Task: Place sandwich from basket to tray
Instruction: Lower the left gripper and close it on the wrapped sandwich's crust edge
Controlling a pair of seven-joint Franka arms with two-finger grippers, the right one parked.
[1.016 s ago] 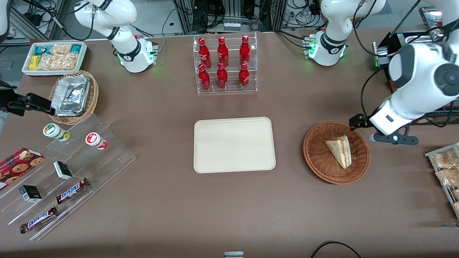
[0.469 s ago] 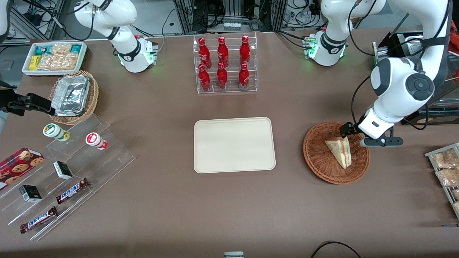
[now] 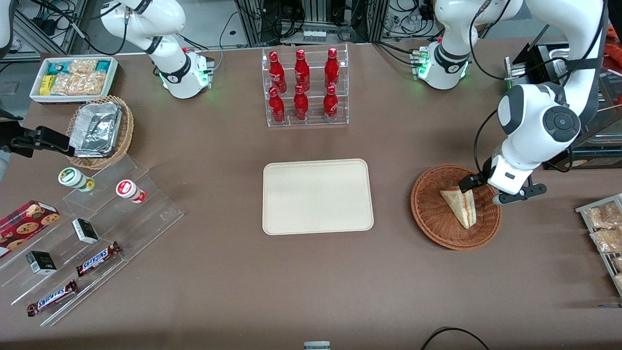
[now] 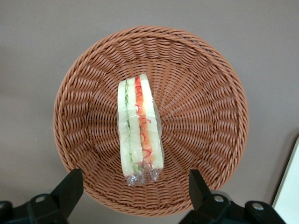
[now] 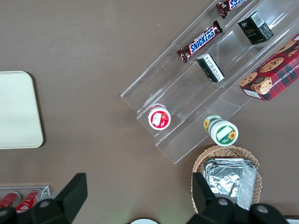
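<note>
Left wrist view looks straight down on the small triangular wedge of white-bread sandwich (image 4: 139,128), lying on its side in clear wrap with its red-orange and green filling edge turned upward, near the middle of the round reddish-brown woven wicker basket (image 4: 212,100). The left arm's hand (image 4: 135,184) hangs above the basket with its two dark fingers (image 4: 70,186) spread wide and holding nothing, one to each side of the wedge's end and well clear of it. In the front view the hand (image 3: 478,187) sits over the part of the basket (image 3: 432,218) farther from the camera, with the sandwich (image 3: 459,206) just nearer, and the flat cream-beige rectangular tray (image 3: 318,196) lies bare on the brown worktop (image 3: 311,282), well apart toward the parked arm's end. The risks I judge: coming down with the fingers this wide could catch the sloping wicker wall and tip or drag the basket; closing near the wedge's end could let the slippery wrap slide out; squeezing soft bread hard could crush it or push out the filling.
</note>
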